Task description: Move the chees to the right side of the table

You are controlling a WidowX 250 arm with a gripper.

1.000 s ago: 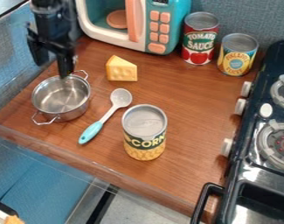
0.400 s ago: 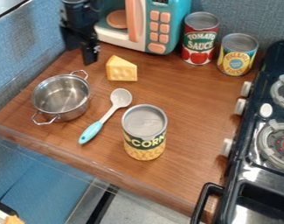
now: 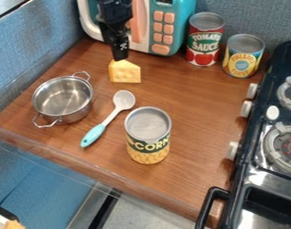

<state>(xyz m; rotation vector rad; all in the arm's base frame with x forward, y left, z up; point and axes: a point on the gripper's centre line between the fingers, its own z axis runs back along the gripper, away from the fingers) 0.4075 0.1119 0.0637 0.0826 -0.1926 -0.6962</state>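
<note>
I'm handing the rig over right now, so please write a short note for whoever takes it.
Gripper: at the cheese's top edge in the view; contact or grip can't be told.
Cheese wedge: on the table, left of centre, in front of the toy microwave.
Done: no placement; the cheese is not on the right side.
Left: secure the cheese, carry it right, set it down, release. The corn can may need clearance.
</note>
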